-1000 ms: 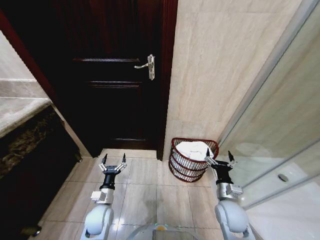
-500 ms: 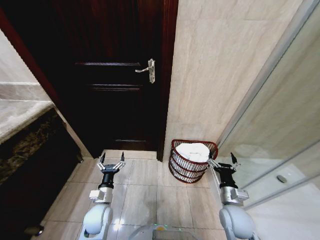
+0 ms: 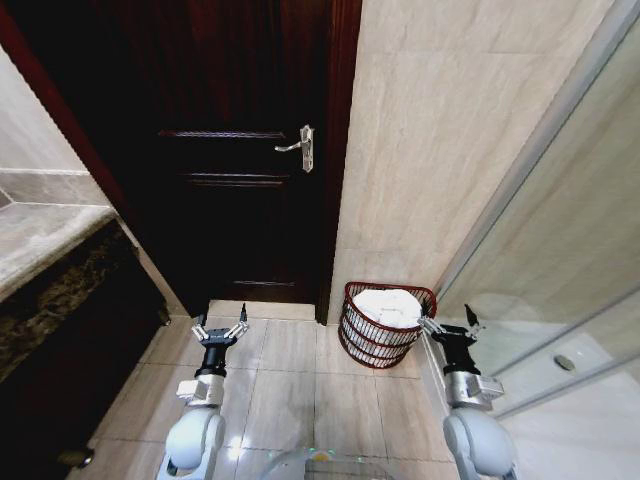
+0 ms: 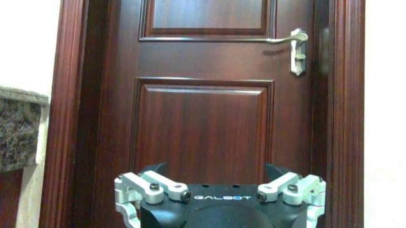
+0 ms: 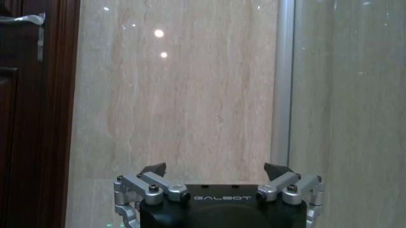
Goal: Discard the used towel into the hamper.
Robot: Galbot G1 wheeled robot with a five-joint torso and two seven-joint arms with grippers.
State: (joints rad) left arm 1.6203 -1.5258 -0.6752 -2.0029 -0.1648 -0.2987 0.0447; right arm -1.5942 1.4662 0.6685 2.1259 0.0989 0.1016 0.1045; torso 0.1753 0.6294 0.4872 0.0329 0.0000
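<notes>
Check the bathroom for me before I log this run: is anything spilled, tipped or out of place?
Nothing stands out. The hamper stands upright on the floor by the wall, with the white towel inside it, none hanging over the rim. The door is shut. Left pincer and right pincer are open and empty.

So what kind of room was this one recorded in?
Most likely a bathroom. Beige tile covers the wall and floor, a glass panel in a metal frame like a shower screen runs along the right, and a wire hamper holding a white towel sits beside the dark wooden door.
</notes>
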